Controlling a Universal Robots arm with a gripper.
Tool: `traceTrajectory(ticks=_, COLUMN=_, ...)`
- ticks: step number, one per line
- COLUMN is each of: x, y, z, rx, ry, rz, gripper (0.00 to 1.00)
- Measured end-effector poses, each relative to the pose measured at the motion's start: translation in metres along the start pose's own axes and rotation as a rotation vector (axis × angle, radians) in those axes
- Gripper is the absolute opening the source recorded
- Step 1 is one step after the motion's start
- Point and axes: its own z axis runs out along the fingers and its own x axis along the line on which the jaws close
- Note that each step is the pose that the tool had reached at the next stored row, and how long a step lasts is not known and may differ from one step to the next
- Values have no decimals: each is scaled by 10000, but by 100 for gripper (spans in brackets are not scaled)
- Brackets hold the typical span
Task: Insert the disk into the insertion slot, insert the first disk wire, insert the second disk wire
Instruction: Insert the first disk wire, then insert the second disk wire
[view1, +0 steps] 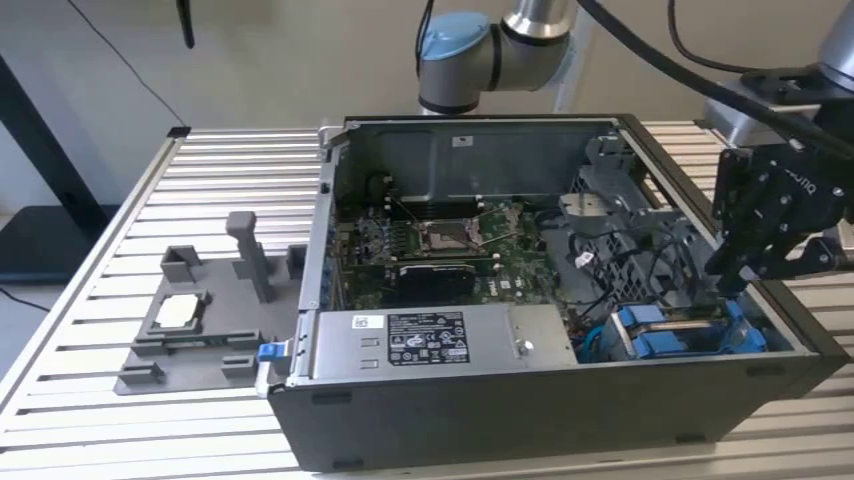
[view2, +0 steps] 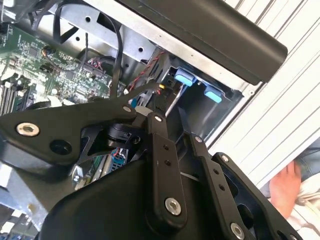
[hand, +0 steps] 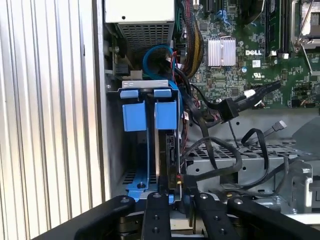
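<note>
Slatted metal surface (view1: 80, 430) carries the open computer case (view1: 534, 420). The disk (hand: 169, 147) sits in the insertion slot (hand: 144, 84), and the end effector (hand: 176, 194) pinches a disk wire (hand: 176, 181) at the disk's edge. A tilted connector could jam or bend its contacts, and the loose black cables (hand: 220, 150) just beside it might snag.

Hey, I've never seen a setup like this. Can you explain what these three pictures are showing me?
A robot arm with a black gripper works inside an open computer case on a slatted metal table. The exterior view looks on from outside; both wrist views come from cameras riding on the arm. The gripper hangs at the insertion slot with blue disk carriers, close to a black cable plug. Whether it grips the plug, I can't tell. A grey parts fixture sits beside the case.
</note>
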Motion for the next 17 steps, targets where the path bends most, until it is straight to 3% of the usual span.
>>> traceTrajectory(ticks=7, x=-5, y=4, z=-205, rx=27, ry=-3, rz=1, gripper=27)
traceTrajectory(ticks=10, x=-7, y=20, z=-218, rx=126, ry=-9, rz=8, gripper=27)
traceTrajectory(ticks=17, x=-10, y=42, z=-219, rx=134, ry=-14, rz=19, gripper=27)
